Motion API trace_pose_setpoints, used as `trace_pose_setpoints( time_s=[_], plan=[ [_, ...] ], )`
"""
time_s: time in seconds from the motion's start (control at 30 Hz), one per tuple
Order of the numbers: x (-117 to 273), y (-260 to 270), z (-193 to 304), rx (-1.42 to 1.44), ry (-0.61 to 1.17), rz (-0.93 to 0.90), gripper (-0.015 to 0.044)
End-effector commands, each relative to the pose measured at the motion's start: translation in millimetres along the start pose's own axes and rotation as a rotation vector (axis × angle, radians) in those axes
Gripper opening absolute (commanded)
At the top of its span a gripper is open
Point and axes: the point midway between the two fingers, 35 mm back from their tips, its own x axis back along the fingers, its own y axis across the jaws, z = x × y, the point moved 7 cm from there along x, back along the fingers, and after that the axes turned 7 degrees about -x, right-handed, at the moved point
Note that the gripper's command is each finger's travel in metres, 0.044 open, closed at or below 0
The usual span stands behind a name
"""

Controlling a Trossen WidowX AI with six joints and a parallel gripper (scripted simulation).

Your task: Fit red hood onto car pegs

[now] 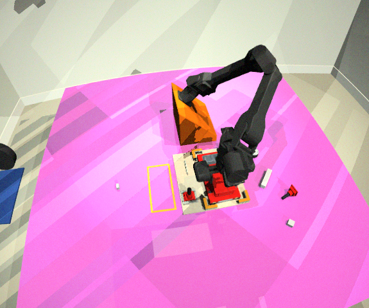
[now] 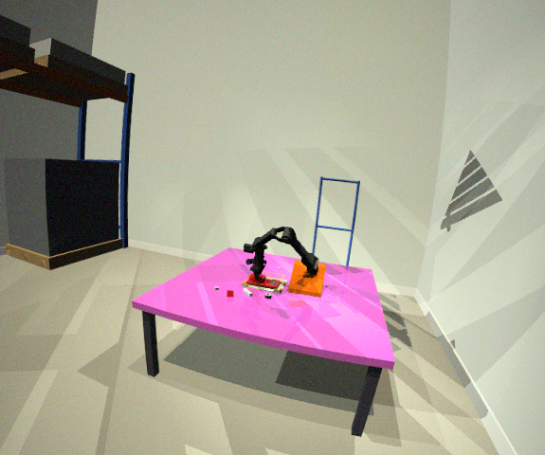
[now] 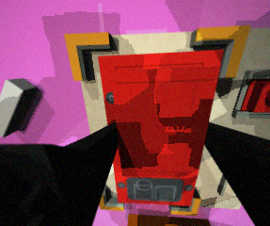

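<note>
The red chassis point(image 1: 226, 196) point(image 3: 120, 70) sits in the cream jig point(image 1: 191, 181) point(image 3: 149, 43) between orange corner brackets. My gripper point(image 3: 158, 125) points down over it and is shut on the red hood point(image 1: 218, 182) point(image 3: 182, 110), a finger on each long side. The hood is low over the middle of the deck and looks roughly lined up with the chassis in the wrist view. Red on red hides its outline there. Whether the pegs are in the corner holes, or any gap remains under the hood, cannot be told. The engine block is not clearly visible.
An orange block point(image 1: 196, 124) point(image 2: 305, 288) stands beside the jig under the arm's far part. A small red part point(image 1: 188, 195) point(image 3: 266, 96) sits in the jig's side tray. A white bar point(image 1: 266, 178) point(image 3: 5, 105), a red piece point(image 1: 292, 190) and a white cube point(image 1: 290, 222) lie nearby.
</note>
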Motion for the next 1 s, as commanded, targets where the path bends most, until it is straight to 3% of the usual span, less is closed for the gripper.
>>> trace_pose_setpoints(
  time_s=[0.0,0.3,0.83,0.97],
  plan=[
    [-1.0,-0.6,-0.2,-0.004,-0.003,0.000,0.0000],
    [-1.3,-0.2,0.1,-0.001,-0.001,0.000,0.0000],
    [-1.8,-0.2,0.0,-0.002,-0.001,0.000,0.0420],
    [0.1,-0.3,-0.2,-0.002,-0.001,0.000,0.0440]
  ],
)
